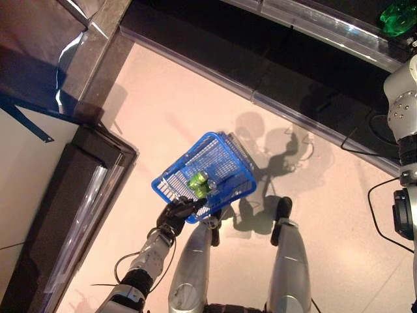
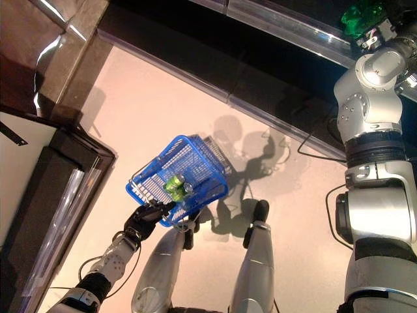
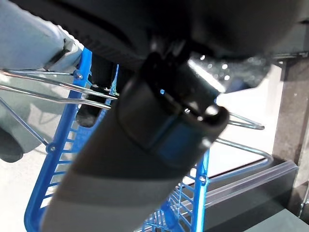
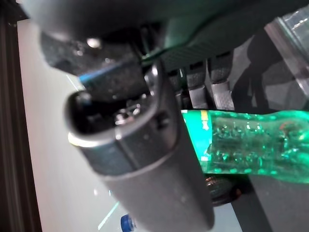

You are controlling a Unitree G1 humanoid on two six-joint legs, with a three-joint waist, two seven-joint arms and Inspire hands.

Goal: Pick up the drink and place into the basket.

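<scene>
My left hand (image 1: 174, 212) is shut on the thin wire handles (image 3: 58, 92) of the blue basket (image 1: 225, 153) and holds it up off the pale floor, in front of me at the left. Green cans (image 1: 199, 184) lie inside the basket. My right arm reaches up to the dark shelf at the far right. There my right hand (image 4: 145, 159) has its thumb and fingers (image 4: 212, 84) curled round a clear green drink bottle (image 4: 251, 142). The bottle also shows on the shelf in the eye views (image 2: 360, 14).
A dark shelf unit with a clear front rail (image 1: 313, 124) runs across the far side. A dark cabinet with a glass front (image 1: 71, 208) stands at the left, with a counter edge (image 1: 98, 45) behind it. Pale floor (image 1: 163, 111) lies between them.
</scene>
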